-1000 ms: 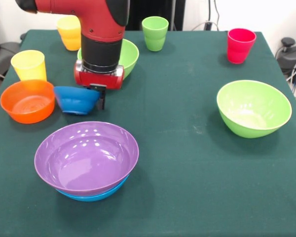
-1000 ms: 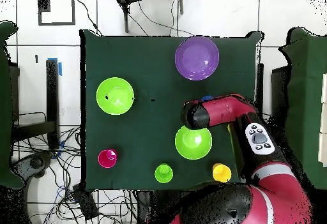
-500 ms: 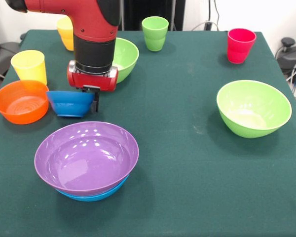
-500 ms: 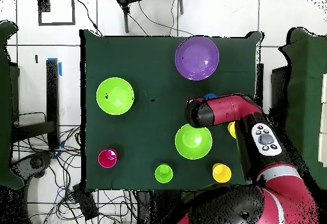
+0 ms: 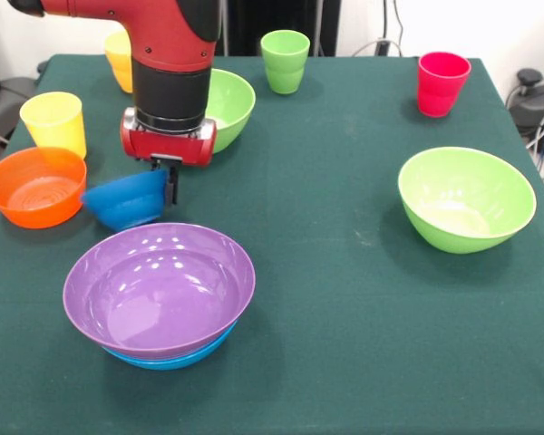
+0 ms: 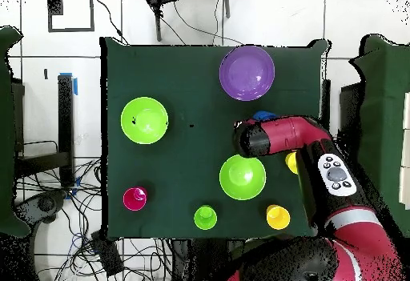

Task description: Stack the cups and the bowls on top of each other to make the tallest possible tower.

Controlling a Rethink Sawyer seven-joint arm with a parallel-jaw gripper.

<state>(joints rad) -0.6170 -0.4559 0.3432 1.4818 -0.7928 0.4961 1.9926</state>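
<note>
- The claw (image 5: 170, 178) is closed on the rim of the small blue bowl (image 5: 125, 201), holding it tilted.
- That bowl sits between the orange bowl (image 5: 34, 186) and the purple bowl (image 5: 159, 288), which nests in a large blue one on the bench (image 5: 344, 299).

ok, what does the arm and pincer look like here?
Red arm with a black cylindrical wrist, then a glossy red block. Below it a small black pincer with thin fingers. Overhead, a grey panel with dark buttons sits on the black link. No loose cables visible on the arm.
</note>
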